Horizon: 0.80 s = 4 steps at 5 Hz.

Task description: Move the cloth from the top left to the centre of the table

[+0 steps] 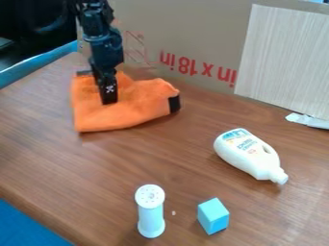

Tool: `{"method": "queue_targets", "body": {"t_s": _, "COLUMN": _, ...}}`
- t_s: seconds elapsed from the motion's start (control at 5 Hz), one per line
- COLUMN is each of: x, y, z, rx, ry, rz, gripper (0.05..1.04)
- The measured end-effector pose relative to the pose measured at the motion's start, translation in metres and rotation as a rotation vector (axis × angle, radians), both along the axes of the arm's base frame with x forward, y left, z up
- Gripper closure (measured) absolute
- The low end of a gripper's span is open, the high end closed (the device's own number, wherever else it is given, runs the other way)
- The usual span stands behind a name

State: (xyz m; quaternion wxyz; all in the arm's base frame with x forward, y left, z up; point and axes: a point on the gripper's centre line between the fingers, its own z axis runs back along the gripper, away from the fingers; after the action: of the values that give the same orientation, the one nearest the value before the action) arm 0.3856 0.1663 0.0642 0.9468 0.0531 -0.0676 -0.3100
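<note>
Camera view, jaws: pointing down at the orange cloth (138, 98), below the black arm (105, 48); whether they stand wide, narrow or closed on fabric, I cannot tell. A shallow pinch could let the cloth slip out during the move.
Orange cloth: lying at the upper left of the counter (128, 163), its right end raised in a soft fold. Pulled from one spot, it would probably bunch or trail instead of landing flat.
Dark tab (174, 104): on the cloth's right end, the part likely to lead and snag if dragged low.
White bottle (247, 153): on its side, right of the counter's middle; a cloth carried too far right could nudge or roll it.
Shaker (151, 211): upright near the front, easily toppled if the cloth overshoots.
Blue block (212, 216): beside the shaker, at risk from that same overshoot.
Cardboard (186, 29): standing behind the cloth; a backward swing could bump it.
</note>
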Motion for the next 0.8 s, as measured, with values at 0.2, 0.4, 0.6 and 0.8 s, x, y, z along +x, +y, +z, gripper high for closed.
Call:
{"method": "queue_targets", "body": {"t_s": 0.2, "x": 0.007, "y": 0.008, "z": 0.001, "rx": 0.006, "ry": -0.012, "rz": 0.022, "gripper": 0.082}}
{"method": "queue_targets", "body": {"t_s": 0.4, "x": -0.006, "y": 0.0, "z": -0.006, "rx": 0.011, "ry": -0.004, "rz": -0.009, "gripper": 0.083}}
{"method": "queue_targets", "body": {"t_s": 0.6, "x": -0.028, "y": -0.021, "z": -0.007, "rx": 0.015, "ry": 0.009, "rz": -0.079, "gripper": 0.083}}
{"method": "queue_targets", "body": {"t_s": 0.8, "x": -0.052, "y": -0.037, "z": -0.007, "rx": 0.006, "ry": 0.019, "rz": -0.142, "gripper": 0.083}}
